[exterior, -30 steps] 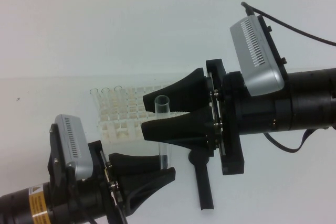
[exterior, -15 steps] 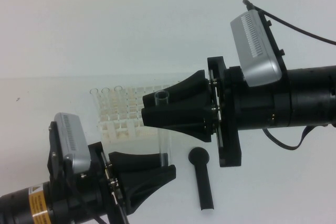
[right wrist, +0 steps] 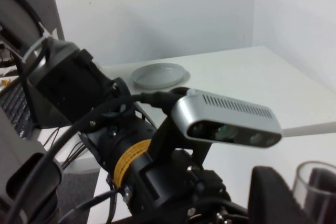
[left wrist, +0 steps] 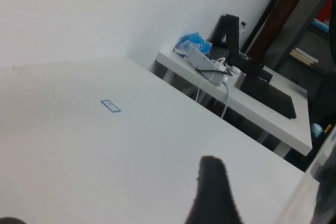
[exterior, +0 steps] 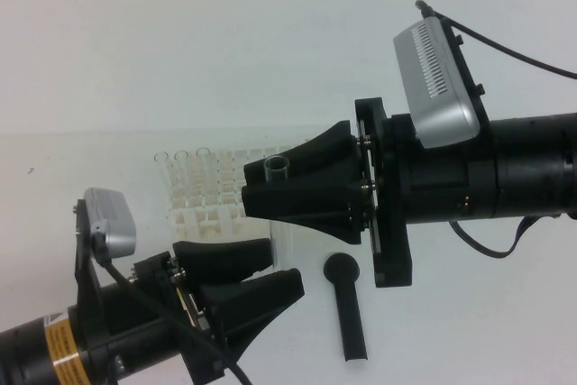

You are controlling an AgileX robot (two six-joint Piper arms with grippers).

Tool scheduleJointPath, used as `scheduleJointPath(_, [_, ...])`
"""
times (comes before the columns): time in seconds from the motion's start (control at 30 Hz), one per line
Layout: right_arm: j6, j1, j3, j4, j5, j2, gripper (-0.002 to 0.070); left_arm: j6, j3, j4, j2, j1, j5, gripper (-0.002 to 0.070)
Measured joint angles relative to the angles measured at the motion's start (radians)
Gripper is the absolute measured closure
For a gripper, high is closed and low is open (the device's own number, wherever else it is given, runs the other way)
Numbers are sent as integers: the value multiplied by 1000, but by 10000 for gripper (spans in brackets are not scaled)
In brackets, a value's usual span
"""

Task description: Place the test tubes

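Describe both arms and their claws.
The left claw, at front left, has tapered black fingers, a silver-grey wrist camera and a yellow label band on its black arm. The right claw, reaching in from the right, has matching fingers and camera, plus a black cable behind.

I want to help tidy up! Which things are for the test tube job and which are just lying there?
For the job: test tube, pinched in the right claw beside the rack; left claw, open, low at the front.
Just lying about: black tool on the table.
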Motion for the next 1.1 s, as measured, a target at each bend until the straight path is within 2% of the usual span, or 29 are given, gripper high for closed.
scheduleJointPath(0.1, [-8,0,0,-6,3,0,556,0,0,9,0,0,1,216])
scheduleJointPath(0.3, [-11,0,-21,-15,-12,-40,556,-2,0,38,0,0,1,357])
scheduleJointPath(0.5, [-37,0,-63,-18,-105,-137,556,-2,0,34,0,0,18,441])
scheduleJointPath(0.57, [-41,0,-68,-25,-160,-170,556,-12,0,26,0,0,18,494])
scheduleJointPath(0.67, [-41,0,-69,-54,-227,-210,556,-28,0,20,0,0,4,615])
scheduleJointPath(0.73, [-39,0,-69,-76,-242,-226,556,-30,0,13,0,0,3,648])
scheduleJointPath(1.1, [71,0,-69,-203,-276,-247,556,-32,0,-78,0,0,3,675])
